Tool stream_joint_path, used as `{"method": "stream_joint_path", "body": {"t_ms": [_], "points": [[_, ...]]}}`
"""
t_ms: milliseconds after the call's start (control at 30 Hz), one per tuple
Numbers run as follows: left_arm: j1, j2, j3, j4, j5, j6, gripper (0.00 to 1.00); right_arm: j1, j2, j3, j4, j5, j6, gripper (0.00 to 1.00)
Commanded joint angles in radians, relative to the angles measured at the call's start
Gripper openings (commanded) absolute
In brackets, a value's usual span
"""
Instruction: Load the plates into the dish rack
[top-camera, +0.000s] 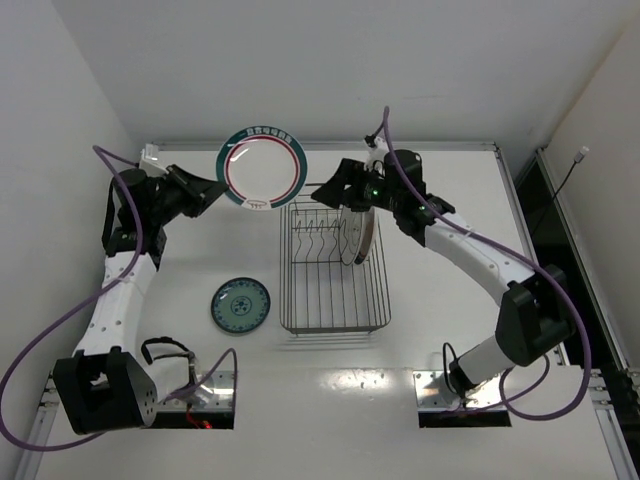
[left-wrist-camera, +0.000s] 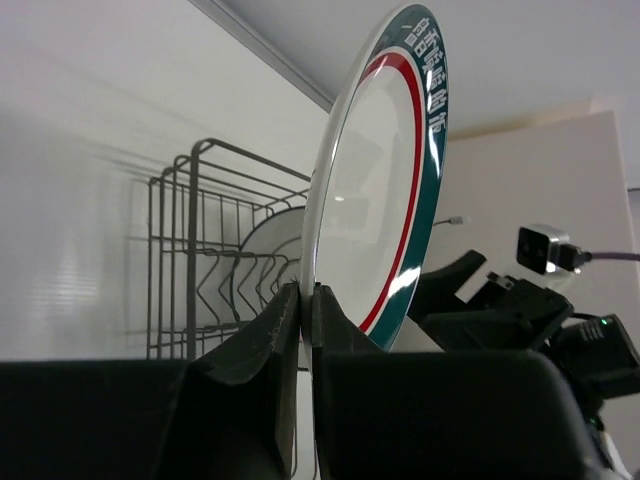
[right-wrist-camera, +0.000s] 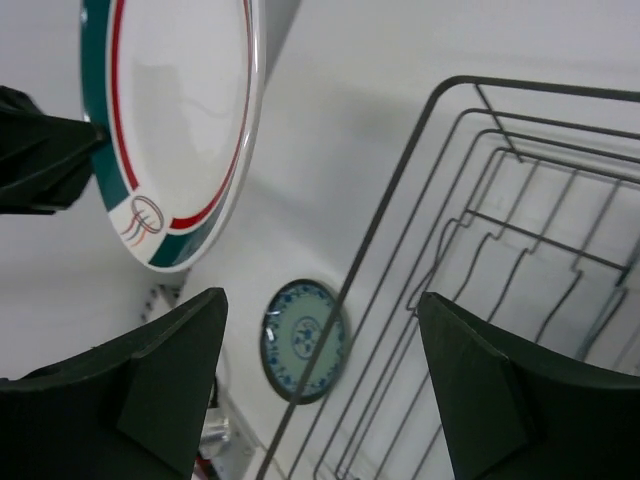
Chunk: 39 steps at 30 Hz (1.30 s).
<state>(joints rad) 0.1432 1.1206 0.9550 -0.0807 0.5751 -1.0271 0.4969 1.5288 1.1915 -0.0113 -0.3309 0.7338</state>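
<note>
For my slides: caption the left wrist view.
Left gripper pinches the banded plate by its rim, dish rack behind.

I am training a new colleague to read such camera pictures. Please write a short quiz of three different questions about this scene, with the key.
1. Fill in: the right claw, empty near the dish rack, is ____ (open or shut).
2. Choose one: the banded plate is gripped at its rim by
A. the left claw
B. the right claw
C. no claw
3. True or false: the teal plate lies flat on the table, outside the dish rack.

Key: 1 open; 2 A; 3 true.
</note>
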Motion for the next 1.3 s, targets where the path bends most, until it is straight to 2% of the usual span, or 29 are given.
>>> {"method": "stream_joint_path", "body": {"t_ms": [0,167,233,267,367,433,467,500,533,600,633,667,700,733,767,800,833,867,900,967,1033,1100,1267], "points": [[-0.016,-0.036,0.007,0.156,0.085,-0.076,0.0,-0.014,-0.019,-0.067,0.316,-0.166,0.17,0.75],[-0.048,-0.036,-0.015,0.189,0.094,-0.111,0.0,-0.035,0.005,-0.086,0.468,-0.201,0.272,0.75],[-0.097,-0.036,-0.024,0.19,0.079,-0.12,0.0,-0.035,0.021,-0.072,0.481,-0.212,0.282,0.7],[-0.114,-0.036,-0.033,0.19,0.068,-0.12,0.0,-0.035,0.034,-0.072,0.5,-0.221,0.292,0.65],[-0.177,-0.036,-0.044,0.231,0.042,-0.151,0.0,-0.044,0.045,-0.072,0.513,-0.221,0.315,0.59],[-0.22,-0.027,-0.056,0.231,0.023,-0.16,0.0,-0.044,0.045,-0.072,0.513,-0.221,0.315,0.49],[-0.231,-0.027,-0.056,0.231,0.014,-0.16,0.0,-0.044,0.045,-0.072,0.513,-0.221,0.315,0.4],[-0.241,-0.027,-0.056,0.24,0.014,-0.16,0.0,-0.044,0.045,-0.072,0.501,-0.221,0.315,0.27],[-0.251,-0.016,-0.056,0.24,0.014,-0.16,0.0,-0.053,0.045,-0.072,0.501,-0.233,0.315,0.03],[-0.263,-0.004,-0.045,0.219,0.014,-0.131,0.01,-0.054,0.018,-0.072,0.456,-0.223,0.302,0.0],[-0.263,-0.004,-0.036,0.193,0.014,-0.11,0.08,-0.064,0.001,-0.072,0.439,-0.211,0.293,0.0],[-0.263,0.007,-0.021,0.155,-0.001,-0.079,0.39,-0.064,-0.016,-0.072,0.339,-0.191,0.274,0.0],[-0.263,0.022,-0.001,0.103,-0.017,-0.041,0.57,-0.064,-0.038,-0.052,0.277,-0.13,0.248,0.0],[-0.263,0.031,0.058,-0.054,-0.046,0.06,0.71,-0.064,-0.062,-0.006,0.199,-0.081,0.171,0.0],[-0.263,0.041,0.097,-0.144,-0.09,0.115,0.94,-0.064,-0.084,0.04,0.092,-0.016,0.121,0.0],[-0.263,0.05,0.135,-0.23,-0.21,0.169,1.0,-0.064,-0.107,0.093,-0.146,0.147,0.066,0.0],[-0.263,0.062,0.204,-0.375,-0.287,0.252,1.0,-0.035,-0.107,0.217,-0.264,0.243,-0.041,0.0],[-0.263,0.062,0.23,-0.433,-0.439,0.278,1.0,-0.02,-0.098,0.276,-0.368,0.406,-0.077,0.0],[-0.263,0.062,0.249,-0.474,-0.508,0.298,1.0,-0.02,-0.07,0.328,-0.536,0.473,-0.124,0.0],[-0.263,0.03,0.261,-0.543,-0.674,0.309,1.0,0.017,-0.039,0.453,-0.698,0.647,-0.161,0.0],[-0.263,-0.026,0.234,-0.567,-0.757,0.294,1.0,0.057,-0.006,0.505,-0.745,0.755,-0.2,0.0],[-0.263,-0.068,0.206,-0.576,-0.858,0.285,1.0,0.08,0.034,0.541,-0.803,0.788,-0.22,0.0],[-0.263,-0.119,0.159,-0.638,-0.96,0.251,1.0,0.184,0.235,0.658,-0.963,0.969,-0.241,0.0]]}}
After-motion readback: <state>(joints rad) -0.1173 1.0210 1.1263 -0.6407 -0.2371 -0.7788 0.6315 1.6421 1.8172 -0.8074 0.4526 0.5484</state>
